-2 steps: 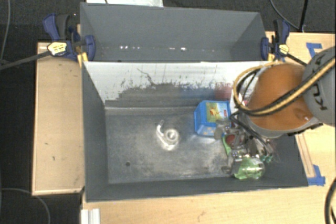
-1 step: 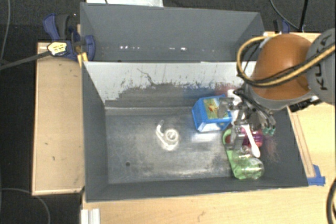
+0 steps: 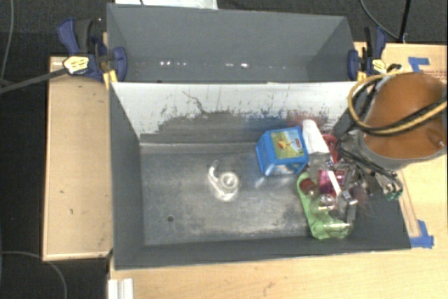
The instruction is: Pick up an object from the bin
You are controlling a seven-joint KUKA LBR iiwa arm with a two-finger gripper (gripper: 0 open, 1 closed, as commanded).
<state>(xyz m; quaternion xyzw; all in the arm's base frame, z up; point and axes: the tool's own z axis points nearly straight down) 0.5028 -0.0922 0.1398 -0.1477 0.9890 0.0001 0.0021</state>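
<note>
The grey metal bin [image 3: 175, 213] has a bare, scuffed floor on its left side. Near the middle of the floor lies one small clear plastic piece [image 3: 224, 183], pale and glassy, its exact kind hard to make out. Right of it, towards the back wall, one blue box [image 3: 278, 150] stands tilted; its top carries a yellow and red label, but the writing there is too small to read. One white bottle-like tube [image 3: 313, 136] leans just beside the box's right edge, and its lower end is lost among the clutter. In the front right corner lies one green see-through thing [image 3: 320, 223], crumpled, partly covered by the robot's metal parts. One small magenta thing [image 3: 327, 182] sits just above it, also half hidden. The pincer [image 3: 336, 201] is low over these two, and whether it is apart, together or clamped on either cannot be told. Behind it, the arm's brown-orange cover [image 3: 409, 119] with looped cables is cut off at the right.
</note>
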